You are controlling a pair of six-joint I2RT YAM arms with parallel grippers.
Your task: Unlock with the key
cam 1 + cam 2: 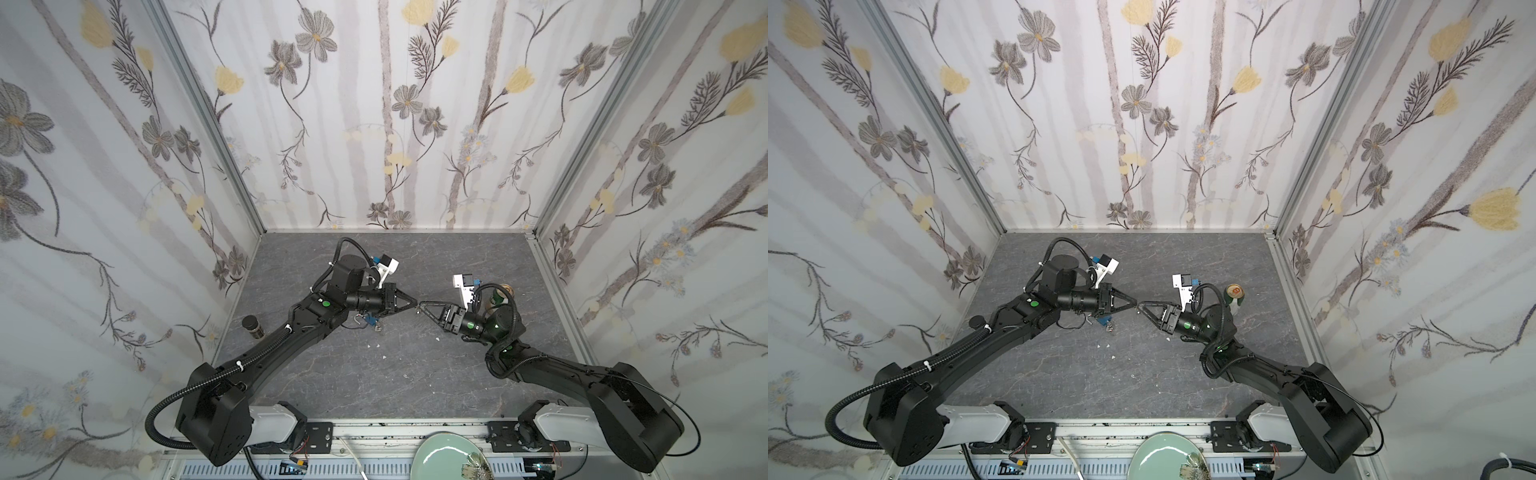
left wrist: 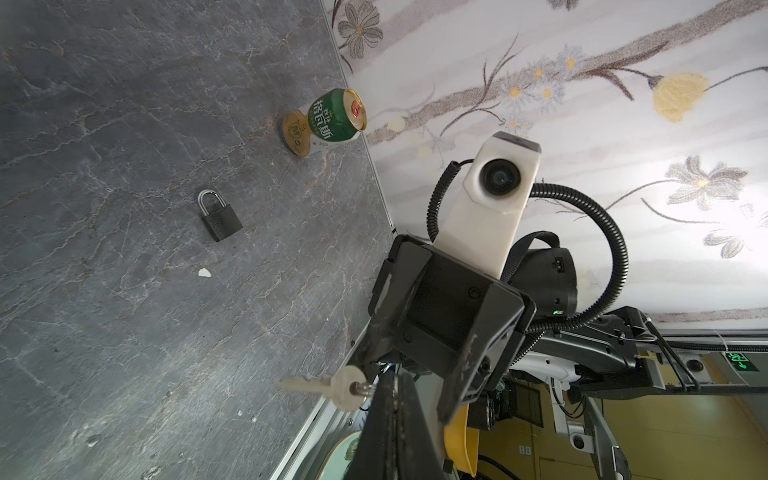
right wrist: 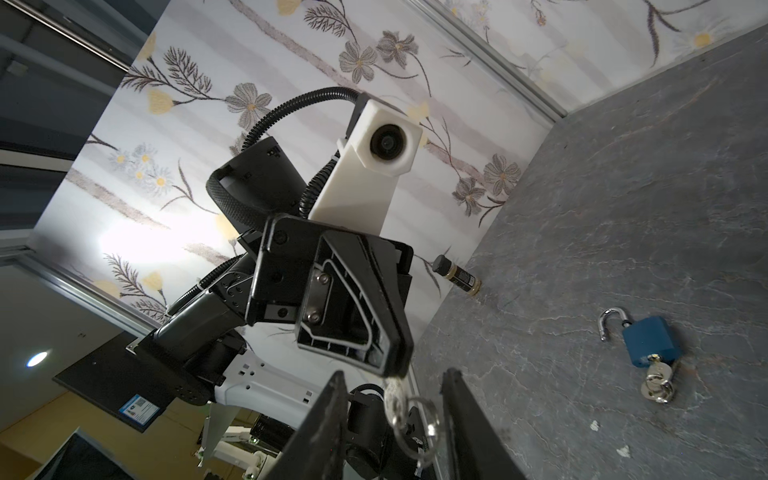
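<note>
Grey marble tabletop (image 1: 395, 386) bore the closed black padlock (image 2: 220, 218). Above it, the left gripper (image 1: 415, 306) was clamped on the key (image 2: 324, 385), while the right gripper (image 3: 395, 392) had its jaws apart around the key ring (image 3: 415, 415). Small, stiff, slippery metal: best pinched by its flat head.

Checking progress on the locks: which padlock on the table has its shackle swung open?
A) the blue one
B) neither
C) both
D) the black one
A: the blue padlock lies with its shackle swung open, while the black padlock has its shackle closed.
</note>
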